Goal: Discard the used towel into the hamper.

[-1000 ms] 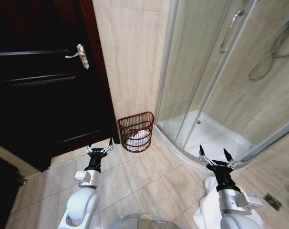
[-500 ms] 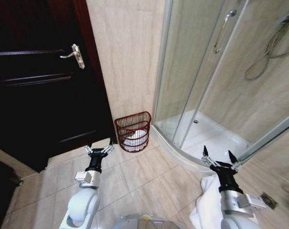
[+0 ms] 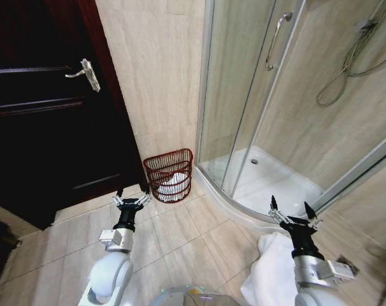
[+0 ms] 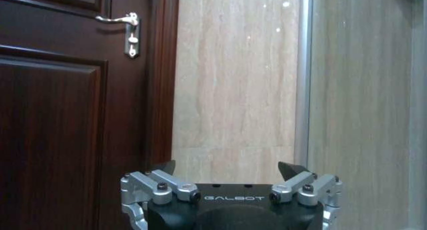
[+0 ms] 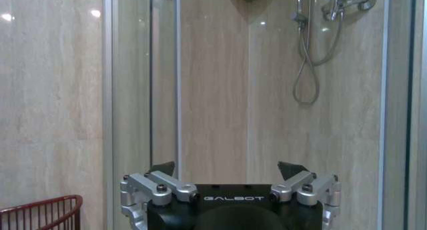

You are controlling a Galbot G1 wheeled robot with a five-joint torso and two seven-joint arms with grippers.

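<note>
Ahead of my right gripper (image 3: 289, 211) curves the glass shower enclosure (image 3: 244, 95), the dark panelled door (image 3: 40, 121) faces my left gripper (image 3: 130, 201), both jaws spread wide and empty, a white towel (image 3: 269, 271) lies crumpled beside my right arm, and the upright, open-topped red wire hamper (image 3: 169, 174) stands just beyond my left jaws.

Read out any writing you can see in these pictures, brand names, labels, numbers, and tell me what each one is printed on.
"GALBOT": on the black body of the left gripper, below its open fingers, left wrist view.
"GALBOT": on the black body of the right gripper, same spot, right wrist view.
No readable text elsewhere; the hamper, door and shower carry none.
</note>
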